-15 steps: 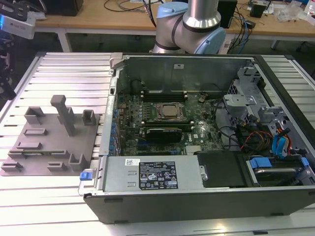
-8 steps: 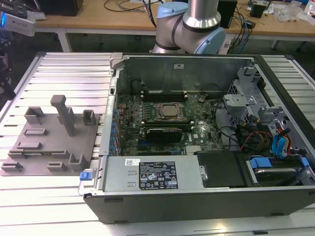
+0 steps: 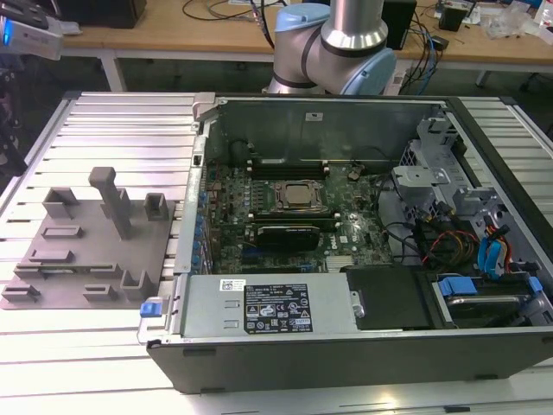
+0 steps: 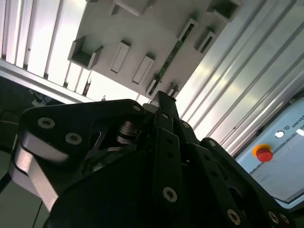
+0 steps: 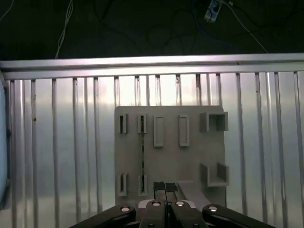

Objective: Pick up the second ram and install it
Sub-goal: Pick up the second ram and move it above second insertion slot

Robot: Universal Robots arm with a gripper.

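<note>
Jaws closed; 1 fixture (image 5: 190,161) w/ 1 ram (image 5: 142,152)

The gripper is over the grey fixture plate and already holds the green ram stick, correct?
No. The gripper is over the grey fixture plate, but it holds nothing: the green ram stick sits in the plate's holders, as the first wrist view shows.

Your ribbed metal table (image 3: 112,117) gleamed under bright light. Behind it stood a wooden workbench (image 3: 173,39) with trailing cables (image 3: 423,65), above a dark floor (image 5: 118,28).
</note>
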